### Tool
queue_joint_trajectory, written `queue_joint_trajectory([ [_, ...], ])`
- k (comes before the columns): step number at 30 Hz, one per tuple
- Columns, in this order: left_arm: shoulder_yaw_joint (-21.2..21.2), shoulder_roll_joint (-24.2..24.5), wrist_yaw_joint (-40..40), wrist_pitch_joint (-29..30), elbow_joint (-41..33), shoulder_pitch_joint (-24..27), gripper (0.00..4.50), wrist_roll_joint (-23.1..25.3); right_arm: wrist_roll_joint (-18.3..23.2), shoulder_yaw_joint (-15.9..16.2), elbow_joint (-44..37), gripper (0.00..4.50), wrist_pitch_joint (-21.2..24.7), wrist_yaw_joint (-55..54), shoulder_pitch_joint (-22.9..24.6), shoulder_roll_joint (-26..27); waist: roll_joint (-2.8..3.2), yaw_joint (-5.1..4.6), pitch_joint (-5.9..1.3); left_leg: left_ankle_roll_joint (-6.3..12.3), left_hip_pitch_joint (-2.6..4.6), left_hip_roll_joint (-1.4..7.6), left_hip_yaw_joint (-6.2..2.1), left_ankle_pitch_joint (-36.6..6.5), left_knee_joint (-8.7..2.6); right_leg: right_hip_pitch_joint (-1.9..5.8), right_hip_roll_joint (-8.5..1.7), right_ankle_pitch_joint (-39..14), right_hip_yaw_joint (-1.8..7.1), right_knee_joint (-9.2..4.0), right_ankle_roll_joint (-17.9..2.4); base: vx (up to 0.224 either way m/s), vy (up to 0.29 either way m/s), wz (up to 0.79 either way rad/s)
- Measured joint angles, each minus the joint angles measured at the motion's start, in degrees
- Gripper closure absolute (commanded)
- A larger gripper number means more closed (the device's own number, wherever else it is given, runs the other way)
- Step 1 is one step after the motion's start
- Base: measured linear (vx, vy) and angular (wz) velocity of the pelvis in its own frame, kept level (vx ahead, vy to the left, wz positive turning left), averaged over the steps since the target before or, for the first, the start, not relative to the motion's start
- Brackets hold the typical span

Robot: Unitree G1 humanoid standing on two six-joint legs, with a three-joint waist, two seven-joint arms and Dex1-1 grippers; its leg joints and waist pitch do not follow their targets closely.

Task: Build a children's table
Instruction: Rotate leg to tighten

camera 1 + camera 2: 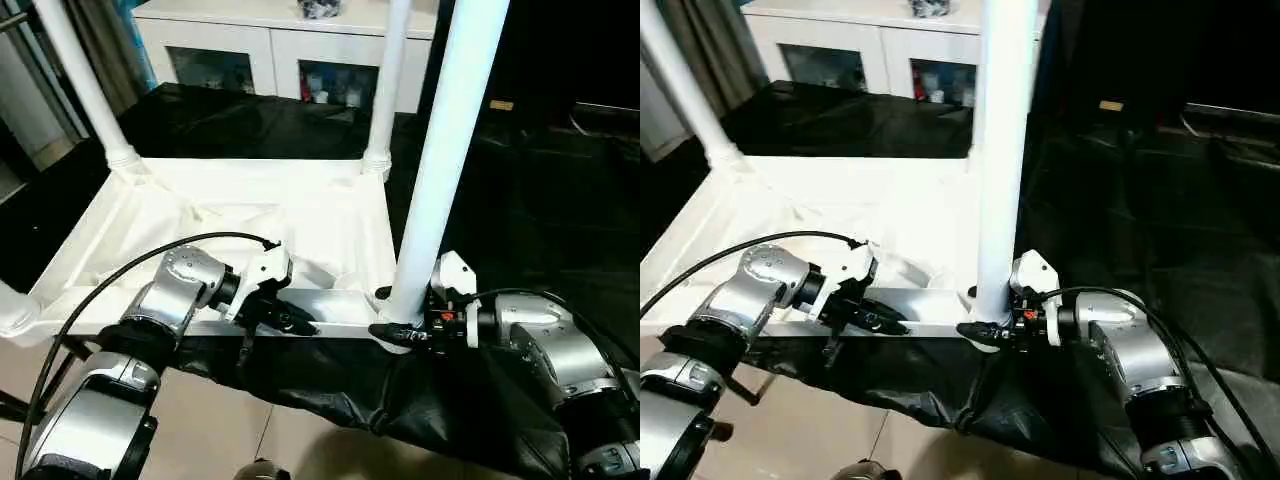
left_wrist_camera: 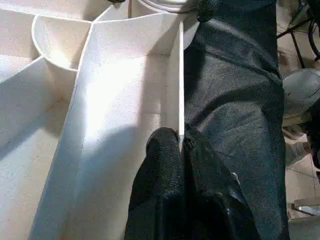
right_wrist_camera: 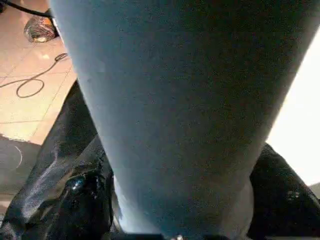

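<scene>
Your tabletop (image 1: 250,215) lies underside up on the black-covered bench (image 1: 520,200), legs pointing upward. Your left tool (image 2: 181,145) pinches its near edge wall, seen in the left wrist view. Your right tool (image 1: 400,312) straddles the near-right leg (image 1: 440,160); contact cannot be told.

A white cabinet (image 1: 270,45) with glass doors stands far behind; black sheet (image 1: 520,200) covers the bench, tiled floor (image 1: 220,430) near.

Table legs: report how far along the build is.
Done: two far legs stand in the upturned tabletop's corner sockets. In hand: right claw straddles the near right leg at its socket; left claw pinches the near rim. Left: the near left corner can't be judged.
</scene>
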Motion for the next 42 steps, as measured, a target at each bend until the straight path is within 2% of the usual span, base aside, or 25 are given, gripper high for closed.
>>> queue_joint_trajectory([
  [3,0.01,-0.08,1.06,-0.03,0.06,0.14,4.5,0.16,-0.07,-0.75,-0.7,1.72,0.41,-2.52,1.18,0.99,-0.03,0.05,-0.01,0.0,0.01,0.01,-0.01,0.0,0.01,0.0,0.0,0.0,0.0,0.02,0.0,0.0,0.0,0.0],
  [5,0.6,-0.4,4.35,-0.02,0.53,0.1,4.5,0.55,-1.12,-2.39,0.37,1.73,-0.6,-8.33,1.43,3.61,-0.06,-0.12,-0.02,-0.01,0.04,0.02,-0.01,0.01,0.05,0.02,0.0,0.01,0.0,0.05,-0.01,0.0,0.0,0.0],
  [9,1.55,-3.86,13.01,1.25,2.28,-1.44,4.5,2.07,-3.41,-6.45,5.35,1.74,-2.7,-24.12,-0.42,8.96,-0.15,-1.44,-0.03,-0.02,0.2,-0.04,0.03,0.02,0.09,0.12,-0.02,0.04,0.1,0.0,-0.02,0.0,0.0,0.0],
  [11,1.62,-5.85,17.38,2.55,2.62,-2.0,4.5,2.65,-4.4,-8.22,7.23,1.75,-2.81,-31.58,-1.38,11.5,-0.14,-1.76,-0.04,-0.02,0.33,-0.04,0.04,0.02,0.07,0.24,-0.02,0.04,0.12,0.0,-0.03,0.0,0.0,0.0],
  [14,2.04,-8.99,24.37,4.22,3.0,-2.82,4.5,3.89,-5.79,-11.19,9.64,1.75,-2.87,-44.92,-3.28,16.43,0.04,-1.75,-0.13,-0.04,0.4,-0.05,0.04,0.03,-0.04,0.26,-0.02,0.03,0.12,0.02,-0.03,0.0,0.0,0.0],
  [19,2.04,-11.53,28.92,5.2,2.68,-2.96,4.5,4.76,-7.54,-12.25,11.23,1.75,-4.42,-54.74,-4.29,19.17,0.29,-1.61,-0.28,-0.04,0.4,-0.12,0.05,0.01,-0.17,0.29,-0.02,-0.06,0.19,-0.02,0.1,0.0,0.0,0.0],
  [21,1.99,-12.01,29.78,5.21,2.57,-2.9,4.5,5.03,-7.95,-12.56,12.0,1.19,-5.75,-56.6,-4.33,19.81,0.36,-1.6,-0.29,-0.03,0.4,-0.13,0.05,0.02,-0.17,0.31,-0.03,-0.06,0.21,-0.02,0.1,0.0,0.0,0.0],
  [22,1.97,-12.18,30.11,5.18,2.27,-2.69,4.5,5.28,-8.05,-12.9,12.69,1.19,-6.87,-57.19,-4.38,20.2,0.4,-1.62,-0.32,-0.03,0.41,-0.13,0.06,0.02,-0.16,0.33,-0.03,-0.07,0.24,-0.03,0.12,0.0,0.0,0.0],
  [24,1.76,-12.28,30.63,4.78,1.88,-2.42,4.5,5.58,-8.06,-13.2,13.72,0.89,-8.7,-56.88,-4.37,20.5,0.45,-1.68,-0.31,-0.02,0.42,-0.17,0.11,0.02,-0.15,0.37,-0.03,-0.1,0.37,-0.03,0.17,0.0,0.0,0.0],
  [25,1.65,-12.3,30.76,4.5,1.85,-2.36,4.5,5.69,-8.06,-13.21,14.03,0.89,-9.22,-56.76,-4.37,20.49,0.45,-1.7,-0.31,-0.02,0.42,-0.19,0.12,0.02,-0.15,0.37,-0.02,-0.1,0.44,-0.03,0.19,0.0,0.0,0.0],
  [26,1.62,-12.29,30.68,4.27,1.8,-2.3,4.5,5.73,-7.96,-13.28,14.2,0.61,-9.5,-56.02,-4.37,20.34,0.45,-1.75,-0.31,-0.01,0.42,-0.24,0.12,0.02,-0.16,0.37,-0.02,-0.11,0.53,-0.03,0.19,0.0,0.0,0.0],
  [30,1.51,-11.86,29.5,3.62,1.69,-2.26,4.5,5.74,-7.01,-12.72,14.2,0.38,-9.53,-49.44,-4.29,17.94,0.45,-1.89,-0.3,0.05,0.36,-0.33,0.13,-0.02,-0.16,0.34,-0.02,-0.12,0.67,-0.03,0.21,0.0,0.0,0.0],
  [34,1.52,-10.99,27.87,2.57,1.58,-2.13,4.5,5.53,-6.3,-11.94,13.88,0.38,-9.5,-44.03,-4.14,15.72,0.46,-1.93,-0.3,0.06,0.28,-0.3,0.13,-0.02,-0.22,0.2,0.01,-0.14,0.65,0.01,0.24,0.0,0.0,0.0],
  [38,1.25,-7.38,19.51,0.56,0.68,-1.18,4.5,3.53,-3.87,-7.88,10.4,0.38,-8.71,-27.46,-2.3,8.53,0.46,-1.68,-0.29,0.34,-0.05,-0.23,0.13,0.14,-0.2,-0.1,0.06,-0.17,0.61,0.05,0.26,0.0,0.0,0.0],
  [42,0.96,-4.73,13.32,-1.08,0.12,-0.44,4.5,2.28,-2.11,-4.78,7.21,0.38,-6.99,-16.41,-1.52,4.83,0.39,-1.64,-0.25,0.45,-0.31,-0.16,0.11,0.1,0.02,-0.22,0.07,-0.16,0.56,0.08,0.24,0.0,0.0,0.0],
])
